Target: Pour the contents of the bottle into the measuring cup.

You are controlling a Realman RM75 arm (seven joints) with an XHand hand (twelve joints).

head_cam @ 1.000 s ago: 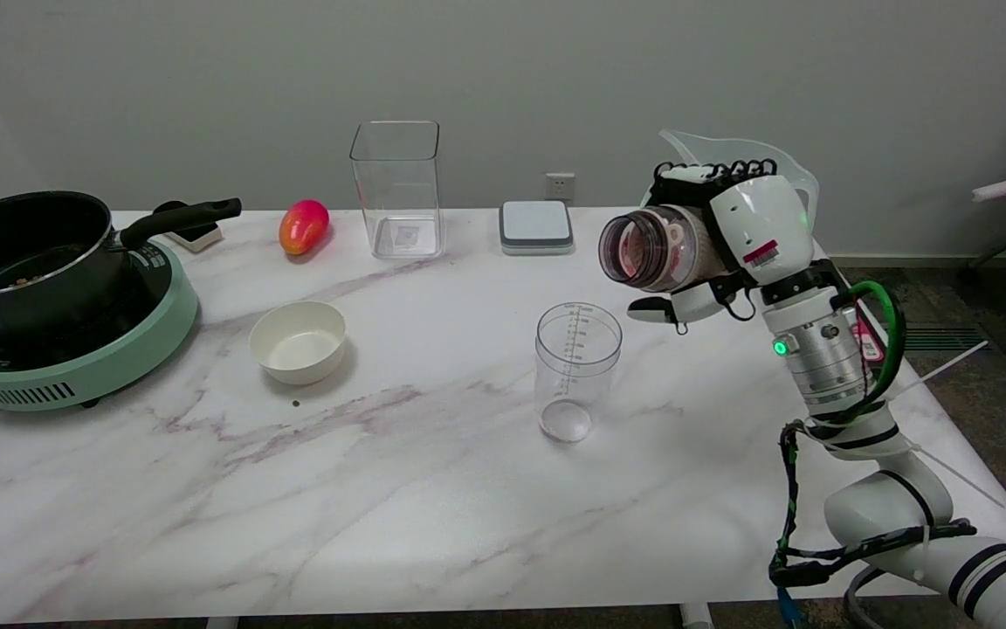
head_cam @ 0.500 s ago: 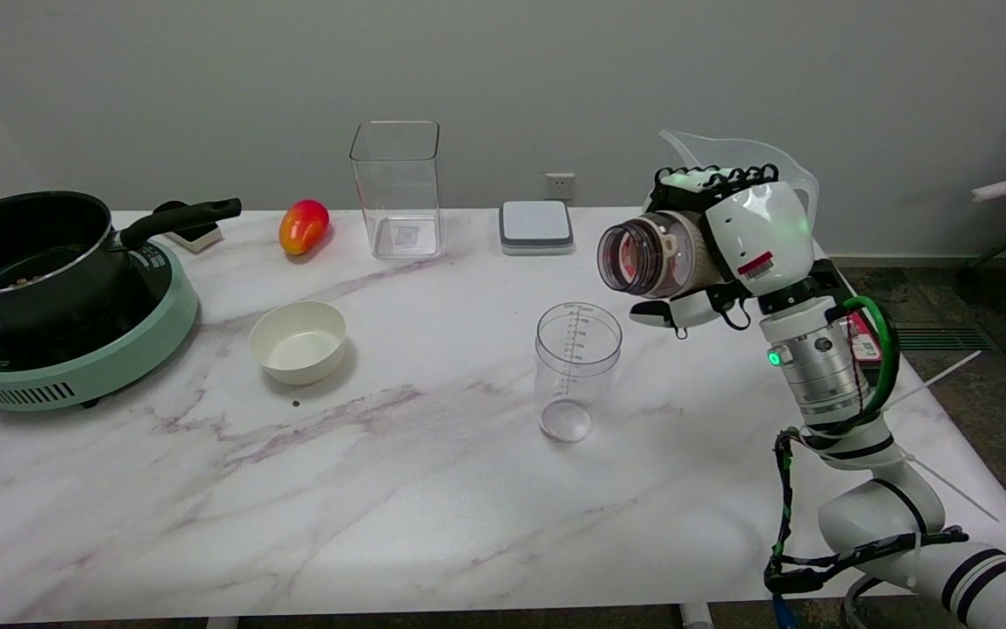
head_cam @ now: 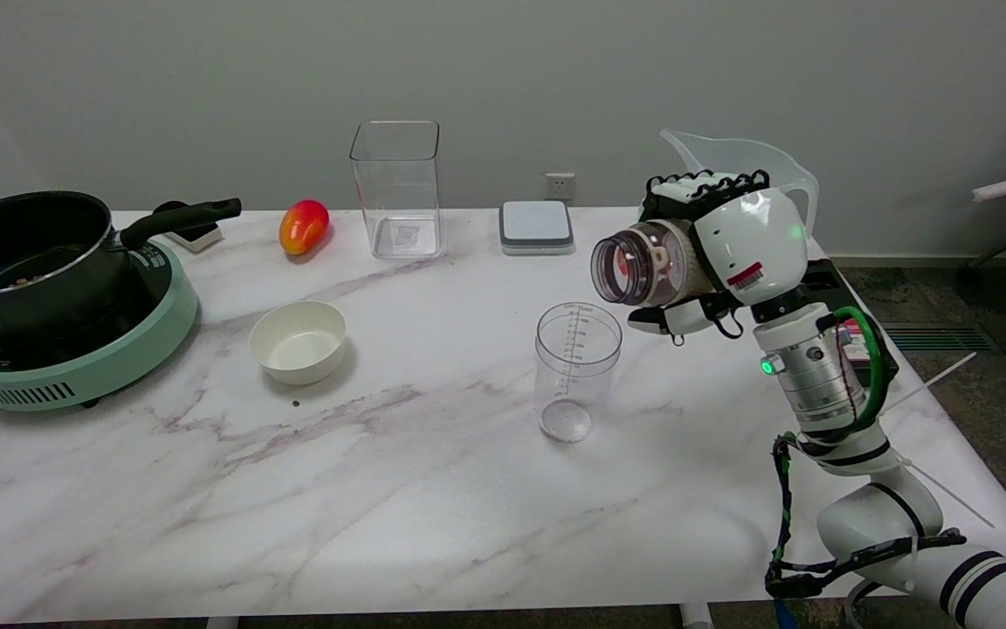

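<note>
my right hand (head_cam: 721,240) is wrapped around the clear bottle (head_cam: 643,264), fingers over its top and thumb under it, holding it in the air on its side with the open mouth facing left and toward the camera. something pinkish and pale shows inside through the mouth, though i cannot tell what it is. the bottle's mouth sits up and to the right of the measuring cup (head_cam: 577,370), not touching it. the measuring cup stands upright on the marble table (head_cam: 398,489), clear, with printed graduation marks down its side. behind my hand a clear pitcher (head_cam: 752,162) rises with its spout pointing left. farther left on the table a white bowl (head_cam: 298,341) sits by itself, and beyond it a black pot (head_cam: 27,258) with a long handle rests on a green cooker (head_cam: 88,362). along the back edge are a red and yellow mango (head_cam: 303,226), a tall clear square container (head_cam: 396,188) and a small grey and white scale (head_cam: 536,226).
</note>
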